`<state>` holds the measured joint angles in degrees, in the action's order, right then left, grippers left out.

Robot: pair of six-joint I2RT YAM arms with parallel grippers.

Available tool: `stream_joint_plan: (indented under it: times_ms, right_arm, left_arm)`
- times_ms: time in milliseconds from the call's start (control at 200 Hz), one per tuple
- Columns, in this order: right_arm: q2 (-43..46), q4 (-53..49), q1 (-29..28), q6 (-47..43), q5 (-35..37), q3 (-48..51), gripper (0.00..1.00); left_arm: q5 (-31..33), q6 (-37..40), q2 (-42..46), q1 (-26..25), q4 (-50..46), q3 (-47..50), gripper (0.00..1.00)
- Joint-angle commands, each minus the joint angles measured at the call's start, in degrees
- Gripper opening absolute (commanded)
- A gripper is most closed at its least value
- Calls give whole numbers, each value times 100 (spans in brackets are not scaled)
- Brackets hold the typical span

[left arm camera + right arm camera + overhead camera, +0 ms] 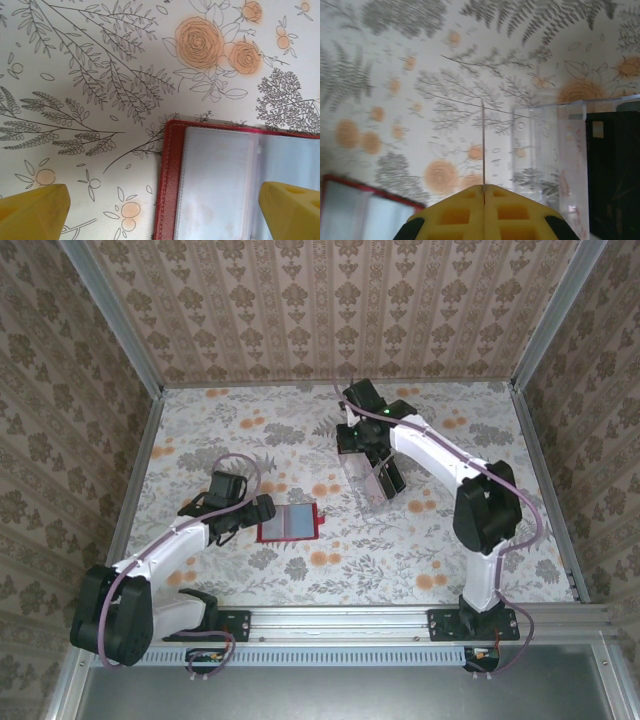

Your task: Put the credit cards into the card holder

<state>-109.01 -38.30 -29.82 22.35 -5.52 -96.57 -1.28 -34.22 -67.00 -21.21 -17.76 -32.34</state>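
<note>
Flower-patterned bench: the red wallet lies open left of centre, pale clear pockets facing up. My left fingers hang spread wide over its left edge; my right fingers are clenched on one thin card, seen edge-on, beside the clear tray.

Arm links: white, smooth rounded shells
Joints: bulky black housings
Cables: thin, purplish, looping along each arm
Fingertips: yellow, square recesses (black trim behind)
</note>
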Motion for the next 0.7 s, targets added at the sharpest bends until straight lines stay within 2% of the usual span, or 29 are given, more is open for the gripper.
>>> stream_joint_plan:
  times_ms: [0,105,340,545,695]
  right_arm:
    - [490,657,-264,590,-553,568,0]
    - [751,1551,-743,1222,-654,1366,0]
    - [670,3275,-1688,2420,-201,2525,0]
    - [324,4109,-1938,3065,-98,2893,0]
    - [188,4171,-2016,3217,-58,2957,0]
  left_arm:
    - [174,99,57,56,-192,-13,100]
    - [305,98,78,75,-267,8,100]
    - [399,160,187,136,-344,57,100]
    - [362,225,210,148,-337,112,100]
    - [305,232,180,151,-261,156,100]
